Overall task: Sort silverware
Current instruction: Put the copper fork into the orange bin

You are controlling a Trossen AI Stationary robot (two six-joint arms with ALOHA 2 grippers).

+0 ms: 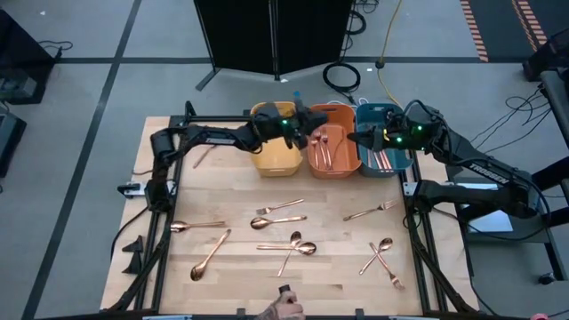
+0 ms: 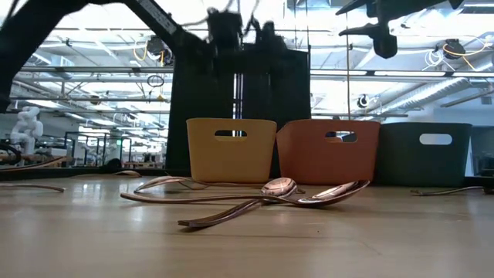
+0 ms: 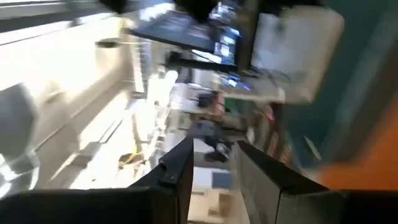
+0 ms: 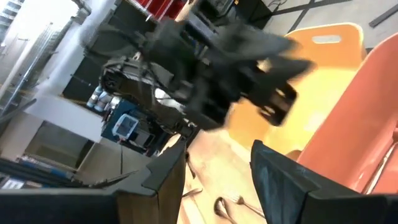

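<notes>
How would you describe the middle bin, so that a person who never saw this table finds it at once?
Look at the far edge of the wooden table, where three plastic bins stand in a row under the two grippers. The orange bin is the middle one, between the yellow bin and the teal bin. Copper silverware lies inside it.

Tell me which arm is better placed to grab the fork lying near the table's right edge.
Probably the right. Its gripper hovers open and empty by the teal bin, on the same side as that fork. The left gripper sits over the orange bin, farther off.
</notes>
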